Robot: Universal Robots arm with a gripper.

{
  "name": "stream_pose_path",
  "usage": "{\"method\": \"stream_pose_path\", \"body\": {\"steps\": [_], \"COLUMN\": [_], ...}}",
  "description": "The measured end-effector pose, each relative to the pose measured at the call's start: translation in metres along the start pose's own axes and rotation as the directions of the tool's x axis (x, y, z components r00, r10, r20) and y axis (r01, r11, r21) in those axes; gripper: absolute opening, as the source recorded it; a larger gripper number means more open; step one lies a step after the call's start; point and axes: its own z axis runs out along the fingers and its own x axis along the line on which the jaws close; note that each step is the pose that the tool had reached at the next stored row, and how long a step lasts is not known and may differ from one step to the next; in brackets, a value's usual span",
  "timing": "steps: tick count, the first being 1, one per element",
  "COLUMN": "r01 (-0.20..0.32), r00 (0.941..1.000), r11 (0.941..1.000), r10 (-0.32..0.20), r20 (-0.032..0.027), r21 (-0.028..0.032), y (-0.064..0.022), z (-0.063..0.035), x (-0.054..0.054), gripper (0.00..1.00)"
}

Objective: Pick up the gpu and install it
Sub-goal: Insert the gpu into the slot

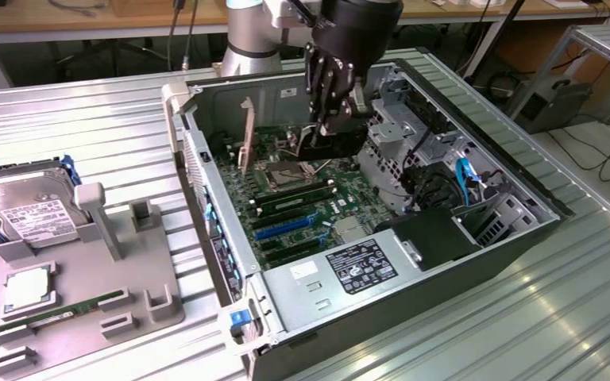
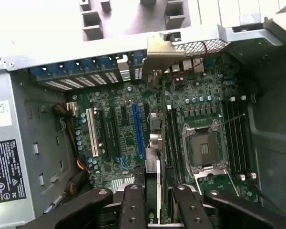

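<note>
Gpu (image 1: 247, 136) in the exterior view hangs on edge from the gripper over the board, its bracket end to the exterior view's left of the socket, with the gripper (image 1: 324, 131) above the socket. I'd reckon it light, stiff and fragile, best held by the bare board edges, never the chips. In the wrist view it runs edge-on (image 2: 155, 124) just beside the socket (image 2: 205, 148), its near end between the jaws, which look clamped on it.
</note>
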Motion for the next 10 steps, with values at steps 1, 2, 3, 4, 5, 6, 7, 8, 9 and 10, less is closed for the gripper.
{"method": "stream_pose_path", "body": {"steps": [1,2,3,4,5,6,7,8,9,10], "r01": [0.057,0.075,0.092,0.109,0.123,0.133,0.141,0.147,0.149,0.150], "r00": [0.9984,0.9972,0.9957,0.9940,0.9924,0.9910,0.9900,0.9891,0.9888,0.9887], "r11": [0.9984,0.9972,0.9957,0.9941,0.9924,0.9911,0.9901,0.9891,0.9888,0.9887], "r10": [-0.057,-0.075,-0.092,-0.109,-0.123,-0.133,-0.141,-0.147,-0.149,-0.150], "r20": [-0.0032,-0.0040,-0.0050,-0.0058,-0.0065,-0.0069,-0.0071,-0.0074,-0.0071,-0.0056], "r21": [-0.0013,-0.0018,-0.0022,-0.0026,-0.0030,-0.0032,-0.0033,-0.0035,-0.0036,-0.0036], "y": [-0.0001,-0.0002,-0.0002,-0.0003,-0.0003,-0.0004,-0.0004,-0.0005,-0.0007,-0.0009], "z": [0.0021,0.0028,0.0036,0.0044,0.0052,0.0060,0.0067,0.0076,0.0084,0.0094], "x": [0.0001,0.0001,0.0001,0.0001,0.0001,0.0002,0.0003,0.0007,0.0015,0.0028], "gripper": [0.26,0.26,0.26,0.26,0.26,0.26,0.26,0.26,0.26,0.26]}}
